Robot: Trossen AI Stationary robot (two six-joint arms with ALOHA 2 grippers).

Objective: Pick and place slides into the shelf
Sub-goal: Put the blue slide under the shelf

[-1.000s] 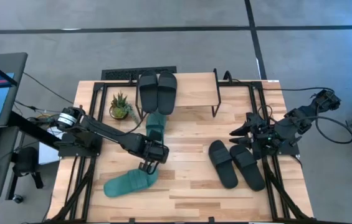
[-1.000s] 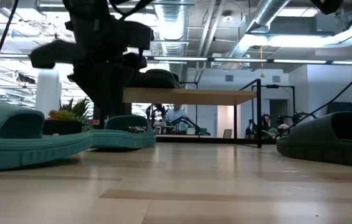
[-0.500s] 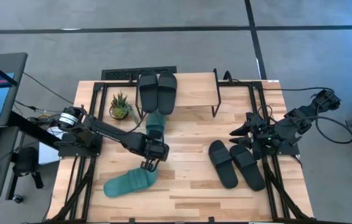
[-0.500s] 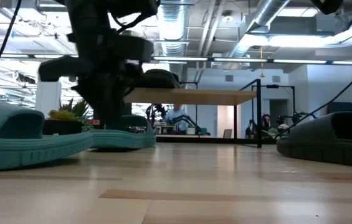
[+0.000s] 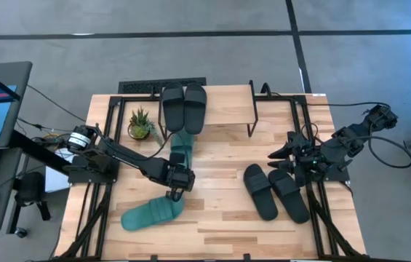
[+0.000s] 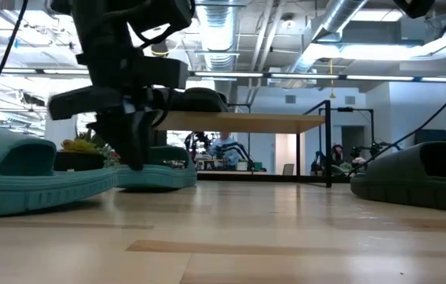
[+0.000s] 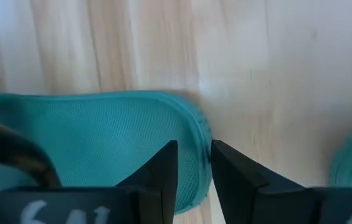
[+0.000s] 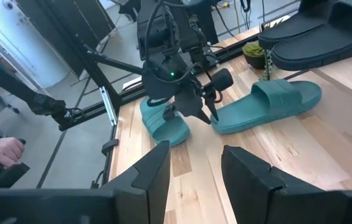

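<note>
On the wooden surface (image 5: 220, 218), our left pincer (image 5: 174, 193) has dipped, fingers nearly together, onto the far teal slide's (image 5: 153, 214) rim, grasp imminent; the right pincer (image 5: 273, 155) waits apart.

the teal slide (image 7: 95, 146) showed a matt, finely textured rubber surface. the tabletop (image 5: 220, 218) was pale, smooth wood planking. the shelf (image 6: 238, 121) had a light wooden board on thin black metal legs.

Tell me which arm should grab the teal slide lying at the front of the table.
Left, most likely. The left gripper hangs right over the end of the other teal slide, fingers straddling its edge. The right gripper waits at the table's right side, beside the black pair.
</note>
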